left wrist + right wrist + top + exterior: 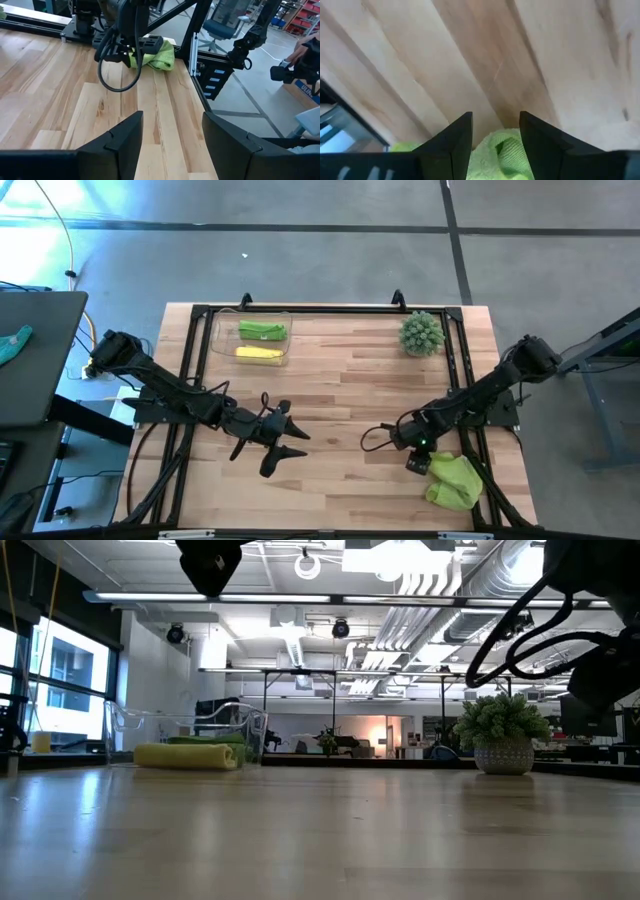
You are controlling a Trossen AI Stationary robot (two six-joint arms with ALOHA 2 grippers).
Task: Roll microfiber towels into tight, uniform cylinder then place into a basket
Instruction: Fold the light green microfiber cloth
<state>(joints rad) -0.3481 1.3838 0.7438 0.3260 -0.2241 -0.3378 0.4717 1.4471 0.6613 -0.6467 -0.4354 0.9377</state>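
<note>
My right gripper [495, 137] hangs spread open over the crumpled green towel [455, 480], fingers bracketing it, gripping nothing; my left gripper [285, 442] waits open.

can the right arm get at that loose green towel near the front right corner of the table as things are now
Probably yes. The right end effector is open and hangs just beside the crumpled green towel, which already shows between its fingers in the right wrist view. Nothing lies between them; the left end effector waits mid-table.

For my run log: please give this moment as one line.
left gripper: open, empty, mid-table | right gripper: open, over loose green towel | basket: two rolls
</note>
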